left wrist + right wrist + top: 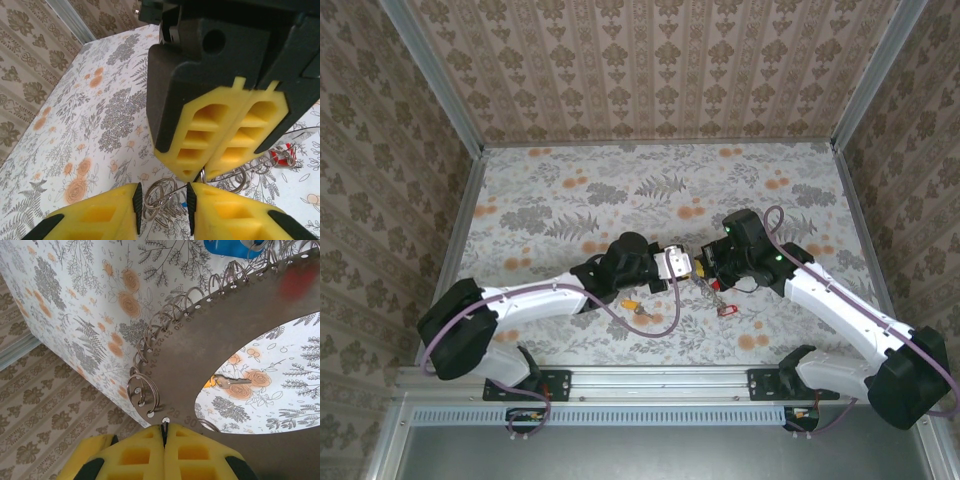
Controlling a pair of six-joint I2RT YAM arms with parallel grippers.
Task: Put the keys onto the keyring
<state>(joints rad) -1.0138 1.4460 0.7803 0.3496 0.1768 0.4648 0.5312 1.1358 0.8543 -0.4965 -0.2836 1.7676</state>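
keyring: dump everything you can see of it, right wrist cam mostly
The keyring is a flat grey oval band, matte metal by its look, with a wide open middle. Numbered holes run along its outer edge, up to 30, and small wire split rings hang through them. The right gripper is shut on its rim beside hole 30.

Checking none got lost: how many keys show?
3: yellow key on the table, red key right of it, blue key beside the keyring. Others may be hidden.

Left end effector point(164, 201) — nothing between fingers point(100, 216)
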